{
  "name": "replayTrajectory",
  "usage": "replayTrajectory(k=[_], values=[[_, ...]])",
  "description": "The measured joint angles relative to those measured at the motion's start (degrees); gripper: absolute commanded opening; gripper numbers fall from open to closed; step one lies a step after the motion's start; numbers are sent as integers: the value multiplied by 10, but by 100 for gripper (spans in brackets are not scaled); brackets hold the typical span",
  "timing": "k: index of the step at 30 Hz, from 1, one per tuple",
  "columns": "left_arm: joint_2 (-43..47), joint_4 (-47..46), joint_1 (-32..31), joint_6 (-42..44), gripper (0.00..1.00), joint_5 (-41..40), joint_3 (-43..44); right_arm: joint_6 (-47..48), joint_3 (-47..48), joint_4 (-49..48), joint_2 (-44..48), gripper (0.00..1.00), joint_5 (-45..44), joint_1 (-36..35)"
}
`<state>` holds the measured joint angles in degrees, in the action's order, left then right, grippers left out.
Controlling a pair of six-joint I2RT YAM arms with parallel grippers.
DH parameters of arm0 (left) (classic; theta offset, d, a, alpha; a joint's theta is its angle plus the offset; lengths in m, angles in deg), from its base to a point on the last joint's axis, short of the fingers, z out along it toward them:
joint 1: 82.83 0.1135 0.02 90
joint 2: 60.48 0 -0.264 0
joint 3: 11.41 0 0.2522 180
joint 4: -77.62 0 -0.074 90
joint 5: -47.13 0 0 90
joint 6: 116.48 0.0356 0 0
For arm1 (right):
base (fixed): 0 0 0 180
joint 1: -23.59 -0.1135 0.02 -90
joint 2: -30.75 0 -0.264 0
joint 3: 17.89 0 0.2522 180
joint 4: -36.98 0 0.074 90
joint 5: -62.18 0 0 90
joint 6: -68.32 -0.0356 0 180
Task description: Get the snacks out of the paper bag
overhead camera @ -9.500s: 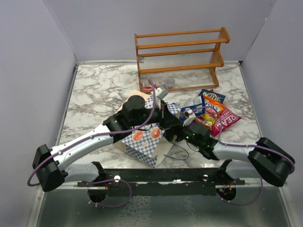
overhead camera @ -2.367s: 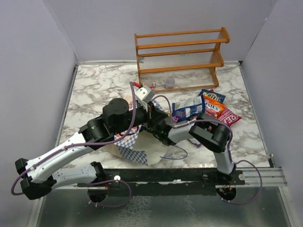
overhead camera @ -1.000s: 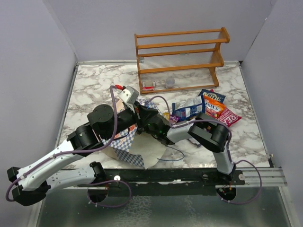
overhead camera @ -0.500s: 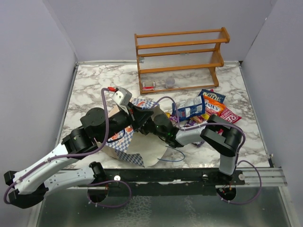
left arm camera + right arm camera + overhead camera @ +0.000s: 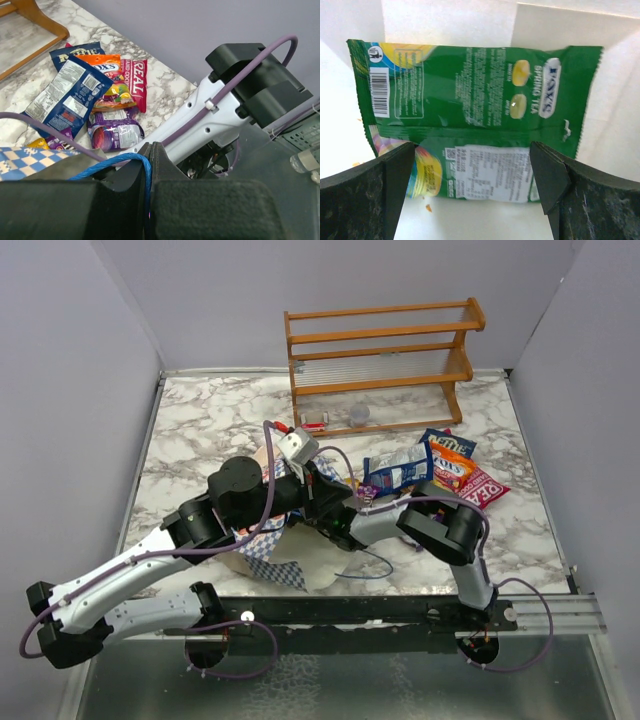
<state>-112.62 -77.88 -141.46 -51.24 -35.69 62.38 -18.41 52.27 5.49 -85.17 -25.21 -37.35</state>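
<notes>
Pinches blue cord handle [image 5: 134,159] of paper bag [image 5: 262,552] with left gripper [image 5: 150,150], pincer fully closed on the cord, no gap between the pads. Holds bag at about 8 o'clock on marble table [image 5: 200,430] in top view, near the front edge, checkered band showing under the left arm, pale paper spread toward 5 o'clock. Reaches into bag mouth with right gripper [image 5: 472,167], hidden by bag and arms in top view. Shows pincer wide in right wrist view, fingers [image 5: 370,195] at 8 and 4 o'clock of green-yellow packet [image 5: 470,110]. Straddles that packet, which lies flat, back side up, on white inner wall [image 5: 445,20] of bag; cannot tell whether fingertips touch it. Shows remaining snacks out on table at 3 o'clock of bag, in one overlapping heap: silver-blue packet [image 5: 398,468] on top at the near-left, dark blue packet [image 5: 447,443] at 12 o'clock of heap, orange packet [image 5: 450,472] in the middle, red packet [image 5: 482,486] at 3 o'clock, purple packet [image 5: 115,134] at 7 o'clock, closest to bag. Has wooden rack [image 5: 380,350] at 12 o'clock by the far wall, close behind bag, small clear cup [image 5: 358,416] at its base.
</notes>
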Motion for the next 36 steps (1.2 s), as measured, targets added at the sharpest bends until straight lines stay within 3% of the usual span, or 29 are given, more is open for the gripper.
replayTrajectory(k=[7,11,17,24,27,36], values=[[-15,-4,1,-3,0,5,3,0,79,-12,-76,100,0,-17],[-16,0,3,-7,0,4,3,0,127,-16,-116,89,-30,-22],[4,5,4,-12,0,-4,2,16,138,-24,-131,48,-70,-23],[29,5,4,-17,0,-14,-2,33,138,-20,-134,20,-79,-23],[37,5,4,-17,0,-19,-7,42,138,-14,-134,2,-79,-23],[69,14,2,-17,0,-78,-28,56,75,-14,-96,1,-78,-23]])
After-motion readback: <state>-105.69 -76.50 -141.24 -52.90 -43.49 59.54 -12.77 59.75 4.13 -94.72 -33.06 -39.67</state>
